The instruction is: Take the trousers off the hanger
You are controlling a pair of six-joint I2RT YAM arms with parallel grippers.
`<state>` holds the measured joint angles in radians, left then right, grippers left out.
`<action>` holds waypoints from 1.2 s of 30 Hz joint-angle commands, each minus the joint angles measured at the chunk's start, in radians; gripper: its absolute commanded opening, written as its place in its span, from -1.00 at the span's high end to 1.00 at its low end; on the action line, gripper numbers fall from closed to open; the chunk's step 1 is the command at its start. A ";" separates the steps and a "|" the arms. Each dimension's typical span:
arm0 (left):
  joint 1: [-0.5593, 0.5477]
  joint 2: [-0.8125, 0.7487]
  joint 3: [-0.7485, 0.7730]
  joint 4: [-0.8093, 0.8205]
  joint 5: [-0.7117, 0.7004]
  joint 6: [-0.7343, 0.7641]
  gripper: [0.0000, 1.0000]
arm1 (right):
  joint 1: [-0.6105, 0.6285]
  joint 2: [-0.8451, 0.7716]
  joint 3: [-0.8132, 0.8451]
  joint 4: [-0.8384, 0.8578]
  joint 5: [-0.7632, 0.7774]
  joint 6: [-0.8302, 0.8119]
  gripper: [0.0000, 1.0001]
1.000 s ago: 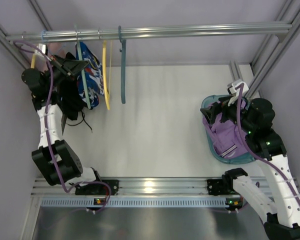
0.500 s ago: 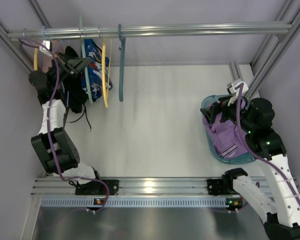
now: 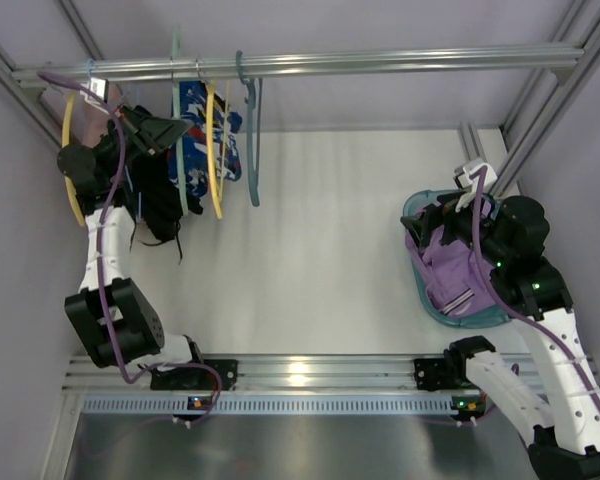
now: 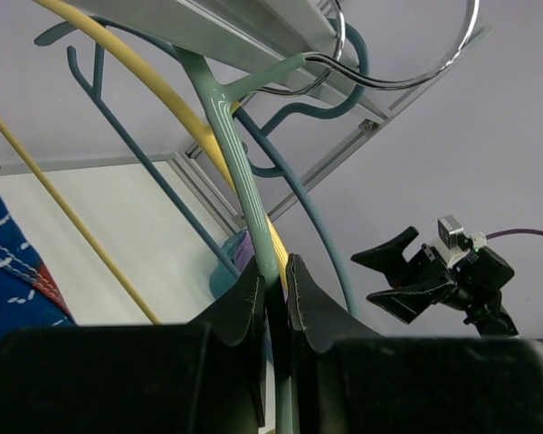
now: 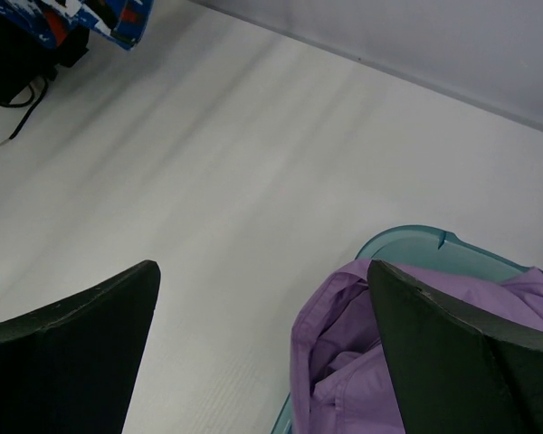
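Early going: left claw (image 4: 273, 276) pinches the mint hanger (image 4: 240, 172) partway along its arm, up at the rail (image 3: 380, 62). The trousers (image 3: 193, 120) hang on it, not yet off. Right claw (image 5: 262, 271) gapes wide, idle above the desk (image 5: 208, 163).

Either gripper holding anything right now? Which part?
Left gripper is clamped on the mint-green hanger, gripping its arm well away from the hook. Right gripper is open and holds nothing.
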<state>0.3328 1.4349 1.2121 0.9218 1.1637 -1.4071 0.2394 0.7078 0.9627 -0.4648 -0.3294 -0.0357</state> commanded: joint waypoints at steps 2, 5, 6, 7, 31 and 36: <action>-0.009 -0.252 0.064 0.217 -0.133 0.264 1.00 | 0.006 -0.007 0.007 0.023 0.001 -0.015 -0.99; -0.008 -0.316 0.050 0.086 -0.151 0.373 1.00 | 0.006 -0.008 0.010 0.023 0.001 -0.015 -0.99; -0.008 -0.332 0.049 -0.031 -0.165 0.420 1.00 | 0.006 -0.008 0.010 0.025 0.000 -0.015 -0.99; -0.006 -0.347 0.046 -0.078 -0.174 0.436 1.00 | 0.005 -0.010 0.011 0.025 0.003 -0.016 -0.99; -0.008 -0.777 -0.181 -0.720 -0.139 0.256 1.00 | 0.006 0.004 0.027 0.023 -0.016 -0.036 -0.99; -0.015 -0.844 -0.146 -0.970 -0.124 0.326 1.00 | 0.006 0.002 0.039 0.021 -0.078 -0.038 -0.99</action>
<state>0.3248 0.6289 0.9966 -0.0277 1.0477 -1.1866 0.2398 0.7181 0.9627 -0.4648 -0.3458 -0.0601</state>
